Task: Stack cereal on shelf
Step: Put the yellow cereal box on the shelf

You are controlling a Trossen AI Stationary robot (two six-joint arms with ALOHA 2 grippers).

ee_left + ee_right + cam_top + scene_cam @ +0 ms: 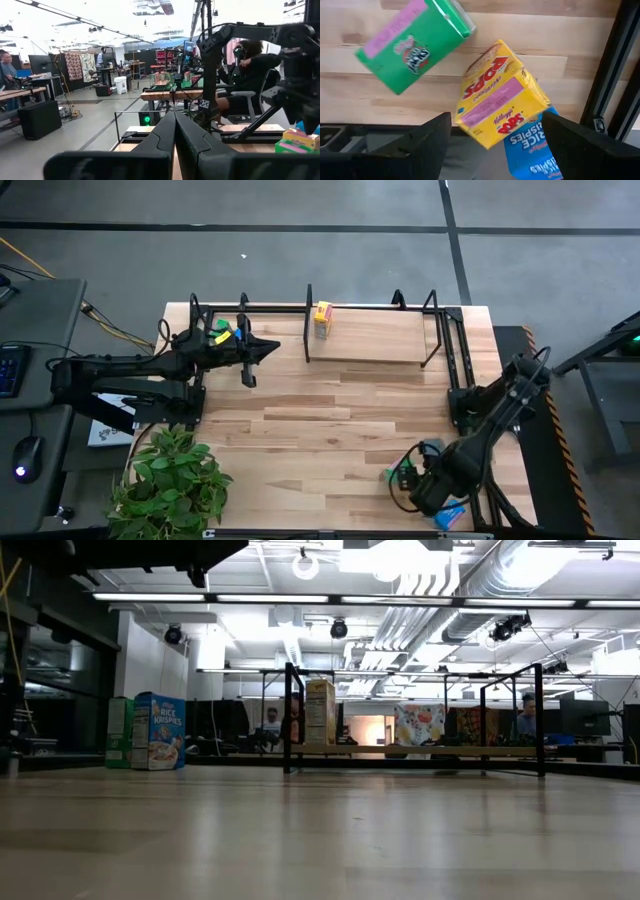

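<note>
My right gripper [425, 480] hangs open over the table's near right corner. In its wrist view [496, 117] a yellow-orange cereal box [497, 102] lies between the two fingers, one end resting on a blue box [535, 152]. A green box [410, 45] lies flat on the table beside them. A second yellow-orange box [322, 320] stands upright on the shelf's board [375, 345], at its left end. My left gripper [262, 350] is shut and empty, left of the shelf. Green and blue boxes [148, 730] stand behind it. My right gripper points down with one finger on each side of the yellow-orange box [470, 120]. I cannot tell whether the fingers touch it. The box lies tilted, one end on the blue box.
The shelf's black tube frame [440, 330] stands along the far edge. A potted plant [170, 480] sits at the near left corner. A black frame rail [610, 90] runs close beside the right gripper. Bare tabletop [320, 430] lies between the arms.
</note>
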